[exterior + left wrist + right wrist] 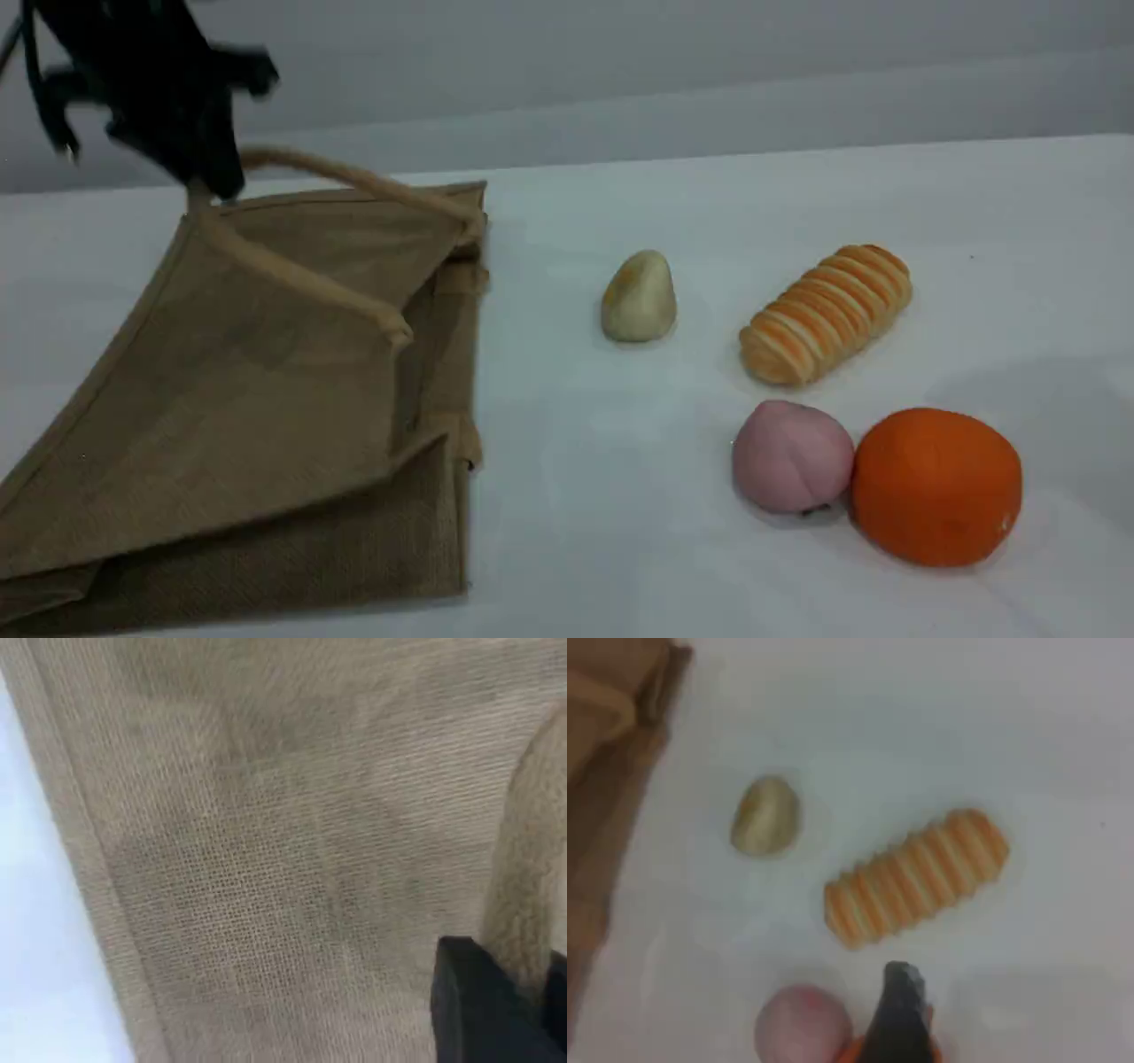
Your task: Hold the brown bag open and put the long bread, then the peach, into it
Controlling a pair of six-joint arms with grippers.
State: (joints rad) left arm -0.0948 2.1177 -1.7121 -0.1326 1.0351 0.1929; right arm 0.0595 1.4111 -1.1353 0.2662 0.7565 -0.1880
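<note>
The brown bag (248, 399) lies at the left of the table, its upper panel pulled up at the far edge. My left gripper (208, 182) is shut on one beige handle (354, 182) there. The left wrist view is filled with the bag's weave (266, 859), with that handle (527, 895) beside a black fingertip (478, 1001). The long bread (826, 312) lies at the right, with the peach (791, 456) nearer the front. In the right wrist view, one fingertip (899, 1010) hangs above the table just in front of the long bread (917, 877), next to the peach (802, 1028), holding nothing.
A pale beige-yellow lump (639, 297) sits between the bag and the bread. A bright orange ball (936, 486) touches the peach on its right. The bag's open mouth faces right, toward the food.
</note>
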